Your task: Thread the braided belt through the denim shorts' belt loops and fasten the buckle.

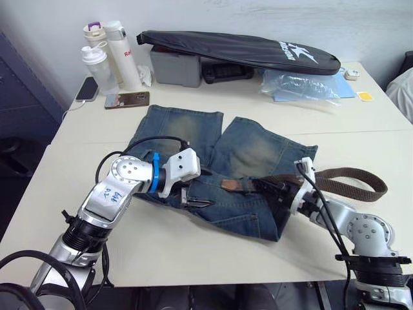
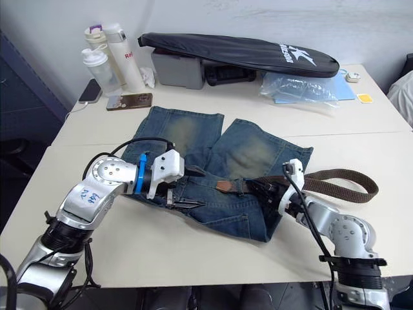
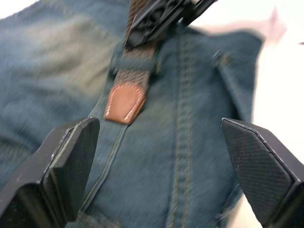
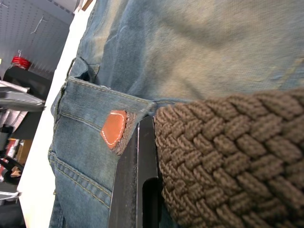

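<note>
Leftmost on the counter [image 1: 193, 258], at its far corner, stand three bottles [image 1: 106, 55] with a phone [image 1: 127, 99] lying just in front of them. Nearer, the left end effector [image 1: 197, 197] rests low over the waistband of the denim shorts [image 1: 245, 155], its two black fingers [image 3: 71, 166] spread wide apart with nothing between them; the left wrist view shows bare denim and a stitched seam in the gap. The shorts lie flat in the middle of the counter, legs pointing away toward the far edge and the waistband toward the robot. Just beyond the open fingers, the braided belt [image 1: 355, 184] crosses the waistband, and its tan leather tip [image 3: 124, 102] lies on the denim, poking out from beneath a narrow blue strip that looks like one of the belt loops [image 3: 114, 64]. To the right of the tip, the right end effector [image 1: 277, 192] is closed on the belt; the right wrist view has the brown weave pressed against one black finger [image 4: 142, 190]. From that grip the rest of the belt runs off the shorts to the right and curls in a loop on the bare counter. At the far side sit a long black racket bag [image 1: 245, 48], a grey box [image 1: 175, 68] under it, and a clear bluish plastic bag [image 1: 300, 85].
</note>
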Controlling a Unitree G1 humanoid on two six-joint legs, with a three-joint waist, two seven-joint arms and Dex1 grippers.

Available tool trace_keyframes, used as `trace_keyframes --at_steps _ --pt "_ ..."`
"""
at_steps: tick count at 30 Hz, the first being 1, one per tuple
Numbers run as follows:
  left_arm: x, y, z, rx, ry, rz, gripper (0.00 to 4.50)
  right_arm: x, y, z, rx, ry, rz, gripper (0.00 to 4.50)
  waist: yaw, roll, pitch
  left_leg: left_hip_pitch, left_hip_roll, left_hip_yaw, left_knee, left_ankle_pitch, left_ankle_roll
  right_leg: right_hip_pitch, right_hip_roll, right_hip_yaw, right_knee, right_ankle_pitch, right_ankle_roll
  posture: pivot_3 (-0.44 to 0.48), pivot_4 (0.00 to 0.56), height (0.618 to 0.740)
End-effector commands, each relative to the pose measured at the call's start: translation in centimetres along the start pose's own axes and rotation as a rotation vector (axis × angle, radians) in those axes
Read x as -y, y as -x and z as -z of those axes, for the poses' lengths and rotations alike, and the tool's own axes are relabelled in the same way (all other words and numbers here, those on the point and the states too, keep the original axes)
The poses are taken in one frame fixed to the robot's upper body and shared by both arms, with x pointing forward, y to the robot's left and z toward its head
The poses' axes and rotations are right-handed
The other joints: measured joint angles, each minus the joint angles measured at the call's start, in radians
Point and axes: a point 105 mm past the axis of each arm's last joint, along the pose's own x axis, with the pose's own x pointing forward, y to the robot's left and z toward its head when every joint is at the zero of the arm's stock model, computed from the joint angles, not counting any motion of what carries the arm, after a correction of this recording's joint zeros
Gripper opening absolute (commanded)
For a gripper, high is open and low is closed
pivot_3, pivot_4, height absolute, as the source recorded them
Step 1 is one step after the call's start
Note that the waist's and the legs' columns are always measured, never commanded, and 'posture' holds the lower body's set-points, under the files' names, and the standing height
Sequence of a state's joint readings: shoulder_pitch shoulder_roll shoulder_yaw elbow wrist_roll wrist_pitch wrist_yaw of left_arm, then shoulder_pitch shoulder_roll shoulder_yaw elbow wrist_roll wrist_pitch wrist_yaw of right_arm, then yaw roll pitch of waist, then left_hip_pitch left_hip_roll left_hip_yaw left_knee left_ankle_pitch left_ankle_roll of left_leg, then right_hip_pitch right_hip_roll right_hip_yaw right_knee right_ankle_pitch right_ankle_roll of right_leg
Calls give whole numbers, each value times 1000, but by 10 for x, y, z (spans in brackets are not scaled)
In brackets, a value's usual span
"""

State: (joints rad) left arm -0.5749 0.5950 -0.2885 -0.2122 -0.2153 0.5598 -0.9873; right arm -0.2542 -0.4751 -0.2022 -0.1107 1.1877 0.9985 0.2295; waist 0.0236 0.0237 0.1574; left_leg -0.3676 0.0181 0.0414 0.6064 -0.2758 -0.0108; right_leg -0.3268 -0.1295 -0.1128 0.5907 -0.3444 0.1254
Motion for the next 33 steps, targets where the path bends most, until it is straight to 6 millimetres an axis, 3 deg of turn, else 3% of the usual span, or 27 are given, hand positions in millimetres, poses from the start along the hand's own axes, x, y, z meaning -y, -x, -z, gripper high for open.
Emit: trace_keyframes --at_steps 1,10,15,20,25,33 --pt "-4 -2 -7 13 -39 -19 4475 -7 -4 -7 29 20 -28 0 0 0 0 0 0 0 0 0 0 0 0 0 0 0 0 0 150 740" --pt "-4 -7 -6 14 -50 -11 4475 -13 -26 6 37 4 -22 0 -4 1 -1 0 1 0 -1 0 0 -1 1 2 1 0 0 0 150 740" --pt "-7 -6 -4 9 -52 -14 4500 -11 -17 4 52 -32 -23 2102 -3 0 -1 1 0 -1 -1 0 0 -1 0 3 1 0 0 0 150 740" --pt "-10 -4 -2 2 -56 -14 4500 -7 20 -3 35 64 28 4445 8 0 -2 0 0 -1 0 0 0 -1 -1 2 1 0 0 0 150 740" --pt "-15 -3 0 -3 -64 -9 4500 -16 48 3 -40 182 38 4445 5 -1 -2 0 -2 -1 1 -1 2 0 -1 4 0 0 1 0 150 740" --pt "-22 -6 -2 3 -84 17 4500 -61 73 33 -230 409 -79 4445 3 -6 2 0 -1 -1 -1 -1 1 -1 0 4 0 0 1 0 150 740"
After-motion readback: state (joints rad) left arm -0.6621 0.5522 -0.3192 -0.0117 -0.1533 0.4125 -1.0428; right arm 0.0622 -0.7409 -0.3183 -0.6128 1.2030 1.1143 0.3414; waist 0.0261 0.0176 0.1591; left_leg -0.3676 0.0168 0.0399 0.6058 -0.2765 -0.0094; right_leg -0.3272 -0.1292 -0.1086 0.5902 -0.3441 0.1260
